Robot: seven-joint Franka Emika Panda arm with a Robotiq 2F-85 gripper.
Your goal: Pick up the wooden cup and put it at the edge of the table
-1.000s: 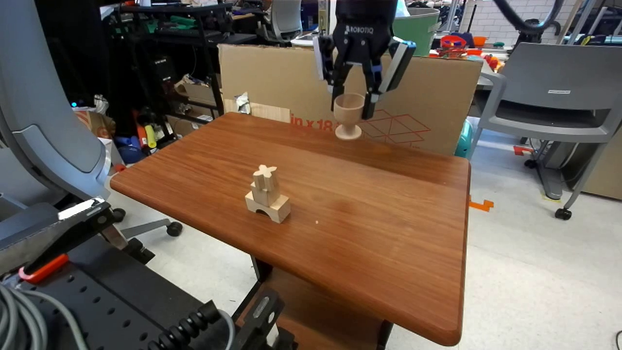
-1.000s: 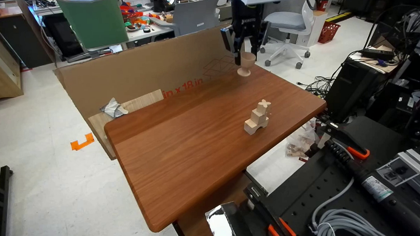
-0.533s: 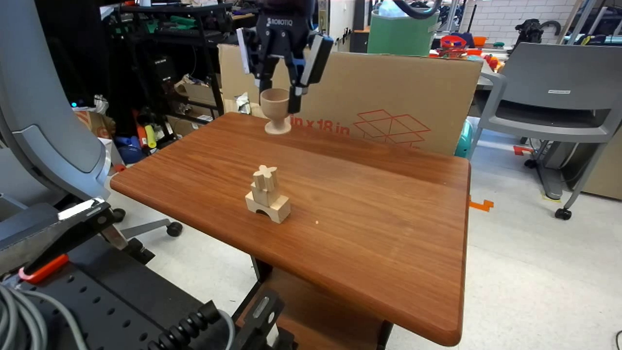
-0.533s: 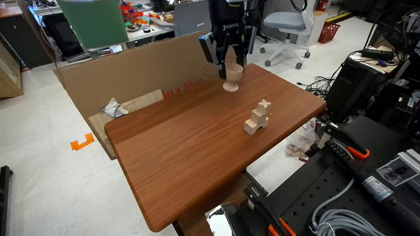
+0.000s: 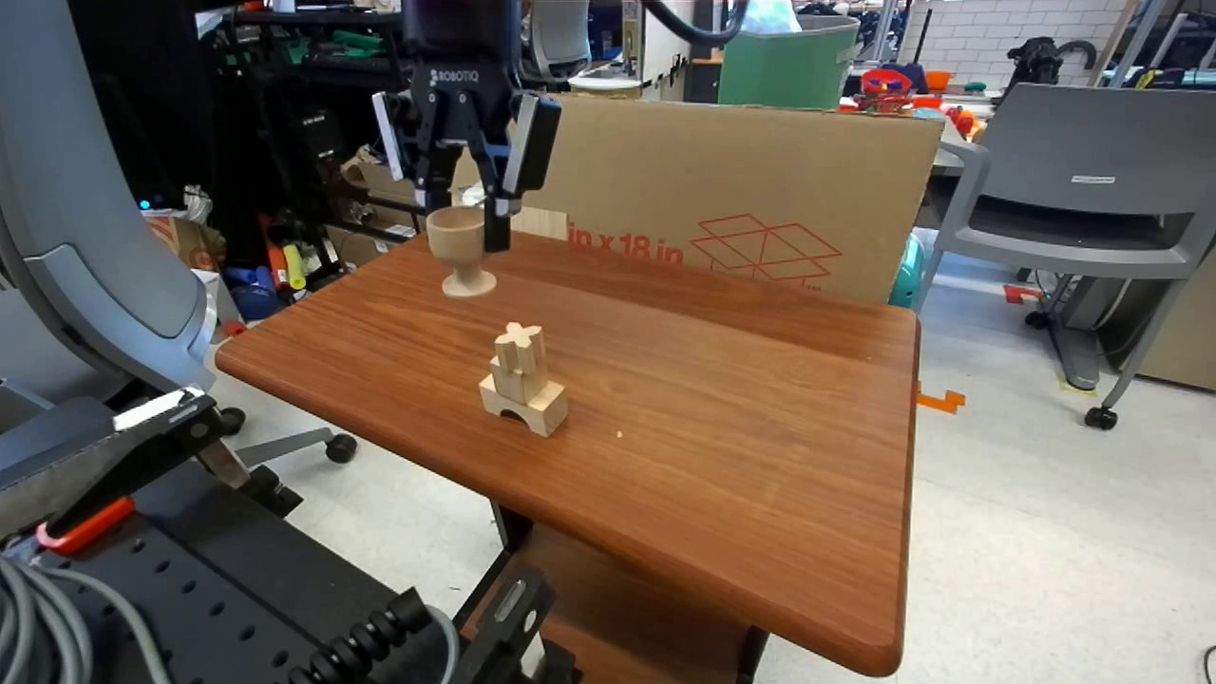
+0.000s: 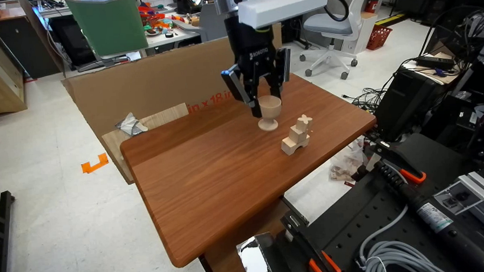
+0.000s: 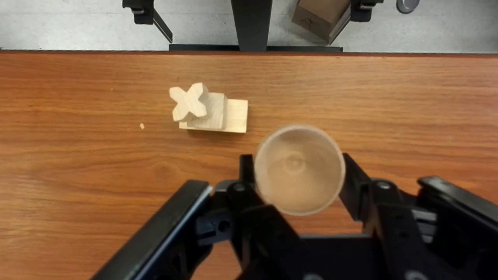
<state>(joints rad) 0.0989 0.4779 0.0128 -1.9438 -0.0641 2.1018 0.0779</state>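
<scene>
Gripper [image 6: 267, 103] clamped on wooden cup [image 7: 299, 170], axis approx. vert.; wrist view: table [image 7: 408, 97] edge at 12 o'clk, block stack [image 7: 212, 112] at 10.

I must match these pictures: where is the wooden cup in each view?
In an exterior view: wooden cup, above and left of centre.
In an exterior view: wooden cup, above and slightly right of centre.
Wrist view: wooden cup, below and right of centre.
Shared landmark: block stack.
</scene>
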